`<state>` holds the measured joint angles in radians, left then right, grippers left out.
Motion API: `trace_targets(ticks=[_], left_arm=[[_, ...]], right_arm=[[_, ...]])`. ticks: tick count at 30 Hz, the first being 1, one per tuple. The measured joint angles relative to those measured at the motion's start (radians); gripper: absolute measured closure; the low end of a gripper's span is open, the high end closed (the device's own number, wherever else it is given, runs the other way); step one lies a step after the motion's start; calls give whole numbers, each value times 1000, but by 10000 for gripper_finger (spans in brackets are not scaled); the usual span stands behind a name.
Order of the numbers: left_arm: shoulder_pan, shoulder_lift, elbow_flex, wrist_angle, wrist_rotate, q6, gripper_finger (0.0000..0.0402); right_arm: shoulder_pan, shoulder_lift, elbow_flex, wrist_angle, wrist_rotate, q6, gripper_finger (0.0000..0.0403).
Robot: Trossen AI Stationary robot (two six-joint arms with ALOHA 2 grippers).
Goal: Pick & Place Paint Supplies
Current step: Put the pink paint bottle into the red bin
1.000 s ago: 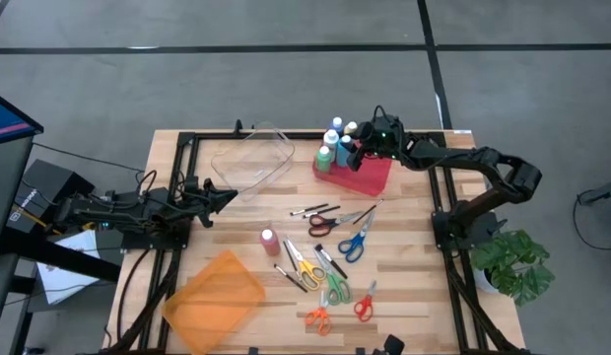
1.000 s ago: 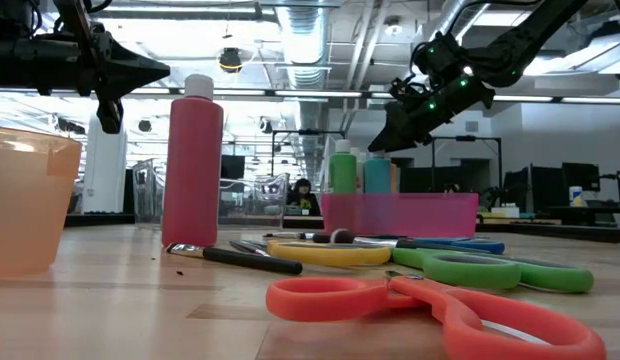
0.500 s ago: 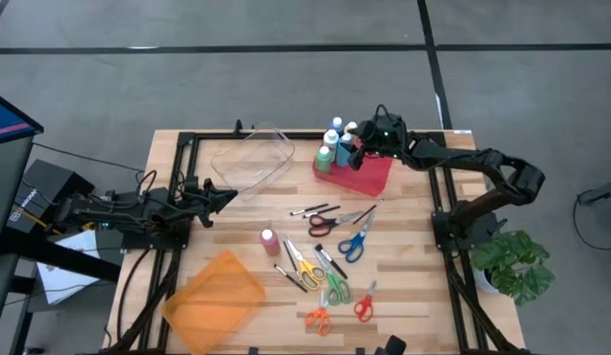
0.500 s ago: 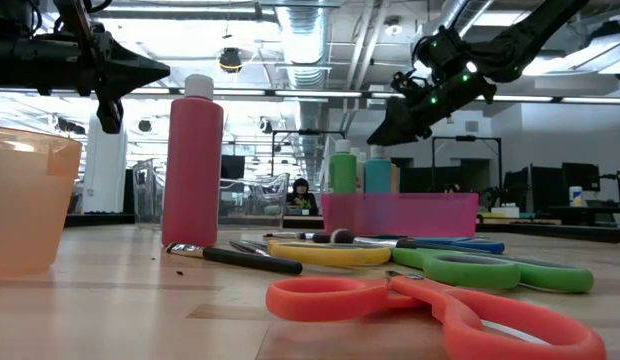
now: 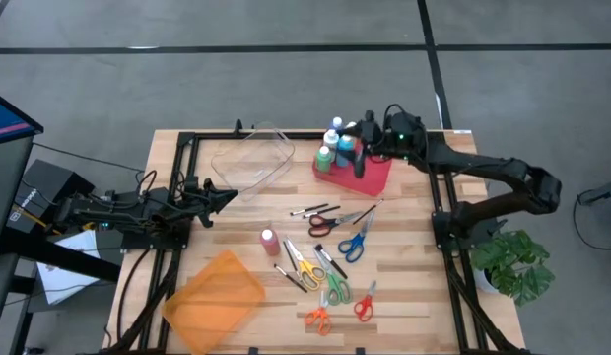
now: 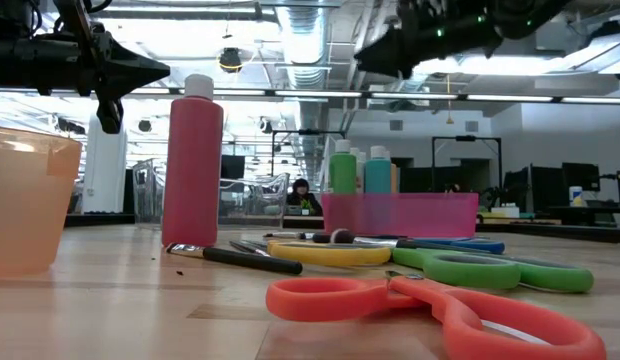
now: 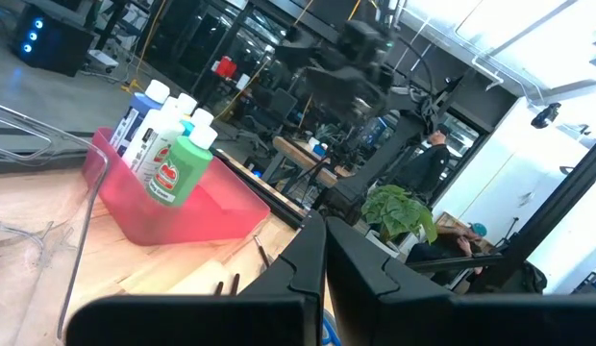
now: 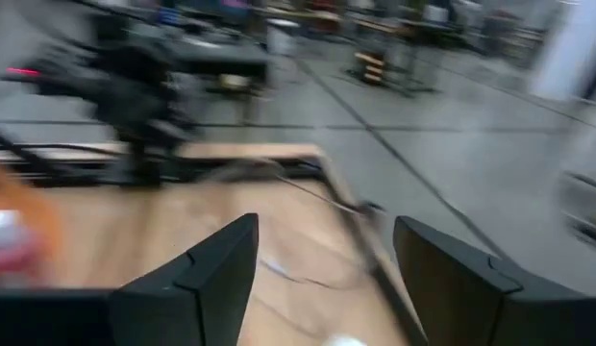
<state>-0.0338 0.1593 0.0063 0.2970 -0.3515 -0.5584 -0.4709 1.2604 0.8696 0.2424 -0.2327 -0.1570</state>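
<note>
The left hand [image 5: 230, 194] hangs over the wooden worktop [image 5: 404, 276] well left of the shallow pink plastic tray [image 5: 374, 178], its fingers pressed together and holding nothing. Just beyond it lies a clear plastic tub [image 5: 252, 160], and nearer the front edge an orange translucent plastic bin [image 5: 214, 299]. A lone pink paint bottle with a white cap [image 5: 270, 242] stands upright between that bin and the tray. Loose scissors with coloured handles [image 5: 332, 266] are scattered in front of the tray. The other small white-capped paint bottles [image 5: 335, 144], green, blue and white, stand upright together in the tray's left end. The right hand [image 5: 364, 138] hovers above the tray, fingers spread and empty.
</note>
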Motion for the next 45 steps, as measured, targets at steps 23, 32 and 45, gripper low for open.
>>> trace_targets(ticks=[23,32,45], left_arm=[[0,0,0,0,0,0,396],[0,0,0,0,0,0,396],[0,0,0,0,0,0,396]], right_arm=[[406,541,397,50,-166,-60,163],[446,702,567,33,-319,-27,163],[461,837,602,39,-311,-37,163]])
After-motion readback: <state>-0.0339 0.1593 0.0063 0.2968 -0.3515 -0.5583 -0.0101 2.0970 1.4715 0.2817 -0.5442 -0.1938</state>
